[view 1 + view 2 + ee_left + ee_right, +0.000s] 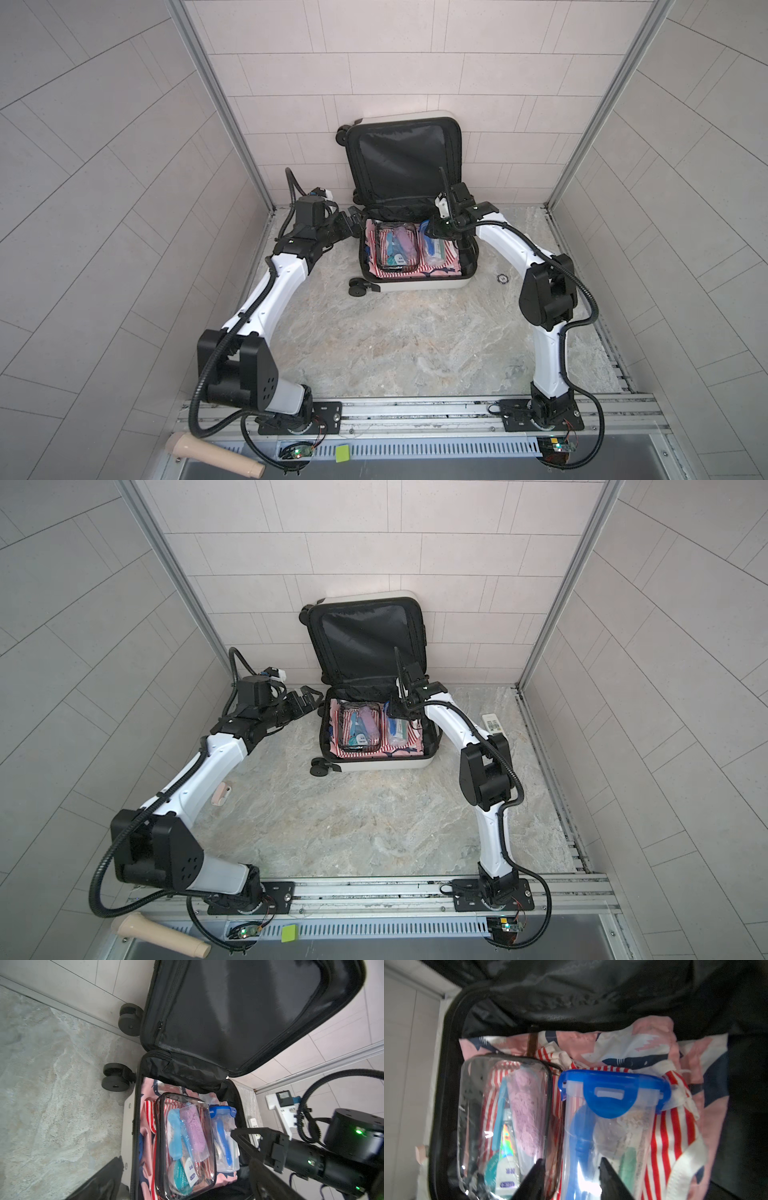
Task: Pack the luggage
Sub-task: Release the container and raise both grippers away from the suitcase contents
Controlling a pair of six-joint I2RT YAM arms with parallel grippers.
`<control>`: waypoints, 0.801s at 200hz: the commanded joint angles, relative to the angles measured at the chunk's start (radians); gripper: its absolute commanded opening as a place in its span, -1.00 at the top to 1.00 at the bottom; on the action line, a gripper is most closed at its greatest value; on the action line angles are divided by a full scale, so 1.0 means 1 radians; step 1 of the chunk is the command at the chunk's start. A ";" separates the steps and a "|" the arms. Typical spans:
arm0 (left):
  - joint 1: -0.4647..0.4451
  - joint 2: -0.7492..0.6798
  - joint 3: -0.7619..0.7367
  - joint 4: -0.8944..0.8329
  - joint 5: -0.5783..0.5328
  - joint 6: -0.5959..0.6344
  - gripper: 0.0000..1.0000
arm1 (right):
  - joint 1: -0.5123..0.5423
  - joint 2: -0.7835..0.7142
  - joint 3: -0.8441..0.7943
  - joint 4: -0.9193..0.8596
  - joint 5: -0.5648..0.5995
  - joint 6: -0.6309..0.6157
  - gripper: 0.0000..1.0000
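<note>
The luggage (415, 286) (382, 764) lies open on the marble floor, its black-lined lid (401, 158) leaning on the back wall. Inside, on red-striped and pink cloth (675, 1126), lie a clear black-edged pouch (390, 249) (187, 1142) and a clear blue-topped container (434, 249) (612, 1093). My right gripper (432, 235) (572, 1165) hangs low over the blue-topped container, its jaws apart astride the container's left part. My left gripper (357, 220) (187, 1190) stands open just outside the case's left rim, holding nothing.
A white remote (493, 723) lies on the floor right of the case, near a small round disc (503, 278). A beige object (220, 796) lies by the left arm. Tiled walls close in the back and both sides.
</note>
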 commanded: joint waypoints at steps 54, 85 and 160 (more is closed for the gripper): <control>-0.004 0.098 -0.051 -0.041 -0.029 0.081 -0.69 | -0.082 -0.245 -0.093 -0.122 0.010 -0.061 -0.65; -0.024 0.120 -0.096 -0.045 -0.048 0.098 -0.63 | -0.182 -0.331 -0.269 -0.094 0.001 -0.071 -0.67; -0.054 0.160 -0.031 -0.055 -0.059 0.127 -0.37 | -0.268 -0.405 -0.533 0.015 -0.060 -0.046 -0.66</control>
